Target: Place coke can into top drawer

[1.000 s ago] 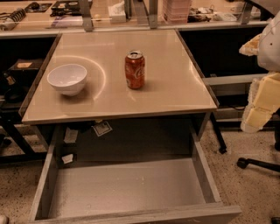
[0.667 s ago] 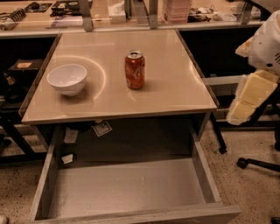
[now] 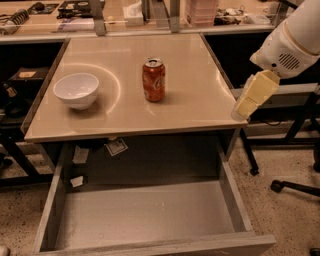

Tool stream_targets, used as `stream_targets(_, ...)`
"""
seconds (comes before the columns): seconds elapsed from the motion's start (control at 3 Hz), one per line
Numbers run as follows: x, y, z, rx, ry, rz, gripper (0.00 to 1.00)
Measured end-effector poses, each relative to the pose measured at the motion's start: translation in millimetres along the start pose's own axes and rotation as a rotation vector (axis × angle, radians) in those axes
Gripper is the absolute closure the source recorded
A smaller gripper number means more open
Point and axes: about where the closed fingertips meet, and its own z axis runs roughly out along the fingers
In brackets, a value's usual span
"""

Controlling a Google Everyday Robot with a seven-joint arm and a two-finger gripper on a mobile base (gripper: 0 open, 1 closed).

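**Spotter:** What is around the can, and is anything in the way?

**Operator:** I see the coke can (image 3: 153, 80) standing near the middle of the beige tabletop (image 3: 200, 107). A white bowl (image 3: 76, 90) sits to its left, well apart from it. Nothing stands between the can and the table's front edge. The top drawer (image 3: 145, 215) is pulled out below that edge, and its pale bottom is bare.

**Spotter:** How is the can sitting?

**Operator:** It is upright with its long axis vertical and the silver top up. The white script faces roughly toward my camera.

**Spotter:** And the gripper?

**Operator:** The gripper (image 3: 250, 100) hangs at the table's right edge, angled down and to the left. It is well apart from the can and touches nothing that I can see. Whether it is spread or closed I can't make out from this side.

**Spotter:** Is anything hidden?

**Operator:** The white arm (image 3: 292, 42) runs out of the frame at the upper right. The drawer's front is cut off at the bottom. A few paper scraps (image 3: 116, 146) show in the dark space under the table, but I can't read them. The back bench (image 3: 150, 12) holds clutter that I can't identify.
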Motion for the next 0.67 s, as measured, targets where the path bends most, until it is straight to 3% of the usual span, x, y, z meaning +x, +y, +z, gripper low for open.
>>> stream_targets(0.33,-20.5,-18.8,13.0,-0.055,-0.032,0.025,0.0)
stream_targets(0.67,-25.2,-22.9,9.7,-0.048,-0.042,0.021,0.0)
